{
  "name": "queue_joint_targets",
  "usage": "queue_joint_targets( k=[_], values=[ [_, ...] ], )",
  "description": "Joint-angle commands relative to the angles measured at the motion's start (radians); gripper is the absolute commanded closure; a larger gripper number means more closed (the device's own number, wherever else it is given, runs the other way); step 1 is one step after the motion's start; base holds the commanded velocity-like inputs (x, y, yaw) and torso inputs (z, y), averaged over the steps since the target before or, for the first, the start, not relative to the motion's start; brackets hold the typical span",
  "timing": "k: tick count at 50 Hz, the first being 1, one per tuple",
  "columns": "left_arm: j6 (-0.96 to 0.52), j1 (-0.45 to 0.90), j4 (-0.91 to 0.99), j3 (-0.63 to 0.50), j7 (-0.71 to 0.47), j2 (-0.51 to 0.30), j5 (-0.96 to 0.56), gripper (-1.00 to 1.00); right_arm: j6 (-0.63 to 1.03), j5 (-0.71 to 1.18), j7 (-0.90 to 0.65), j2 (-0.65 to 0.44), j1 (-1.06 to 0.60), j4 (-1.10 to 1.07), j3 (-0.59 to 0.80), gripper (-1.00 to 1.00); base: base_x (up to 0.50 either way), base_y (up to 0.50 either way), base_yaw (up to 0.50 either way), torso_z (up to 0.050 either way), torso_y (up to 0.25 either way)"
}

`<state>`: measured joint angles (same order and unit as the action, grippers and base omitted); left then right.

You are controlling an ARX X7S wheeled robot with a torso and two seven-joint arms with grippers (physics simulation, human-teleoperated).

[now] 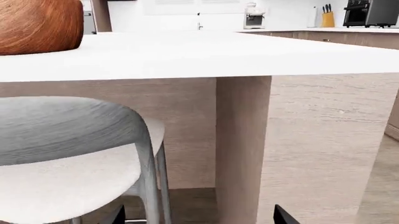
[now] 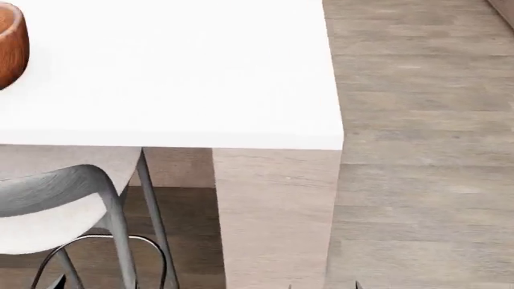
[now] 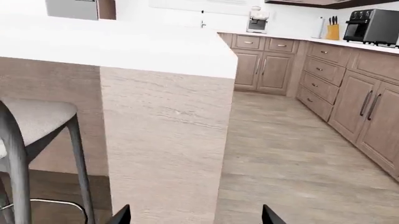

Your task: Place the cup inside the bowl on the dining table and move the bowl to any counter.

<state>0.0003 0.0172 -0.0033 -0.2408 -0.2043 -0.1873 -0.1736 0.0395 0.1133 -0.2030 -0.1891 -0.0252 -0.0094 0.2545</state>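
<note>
The reddish-brown wooden bowl (image 1: 37, 23) stands on the white dining table (image 1: 199, 56); the head view catches it only at the far left edge, bowl (image 2: 9, 45) on table (image 2: 177, 78). The cup is out of view. My left gripper (image 1: 199, 219) is open below table height, facing the table's wooden leg (image 1: 243, 149) and a grey chair, with nothing between its dark fingertips (image 1: 283, 217). My right gripper (image 3: 196, 218) is open too, low in front of the same leg (image 3: 168, 140), holding nothing. A white counter (image 3: 293, 37) runs along the far wall.
A grey chair (image 2: 56, 205) with a pale seat is tucked under the table in front of my left arm. Wooden cabinets (image 3: 349, 102) line the right side. On the counter stand a toaster oven (image 3: 374, 25), a knife block (image 3: 333, 30) and a coffee machine (image 3: 257, 21). Wood floor (image 2: 418, 180) lies right of the table.
</note>
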Motion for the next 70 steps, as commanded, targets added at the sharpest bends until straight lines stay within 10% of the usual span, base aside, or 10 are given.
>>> queue_joint_targets(
  k=[1,70],
  values=[
    [0.001,-0.001,0.002,-0.005,-0.004,-0.006,-0.006,-1.0,0.001,0.002,-0.006,-0.006,-0.001,0.001,0.007,-1.0,-0.18,0.5,0.0,0.0,0.0],
    [0.008,0.009,-0.005,-0.042,-0.031,-0.027,-0.024,-1.0,-0.008,0.029,-0.044,-0.025,-0.007,0.005,0.028,-1.0,-0.04,0.48,0.0,0.0,0.0]
  ],
)
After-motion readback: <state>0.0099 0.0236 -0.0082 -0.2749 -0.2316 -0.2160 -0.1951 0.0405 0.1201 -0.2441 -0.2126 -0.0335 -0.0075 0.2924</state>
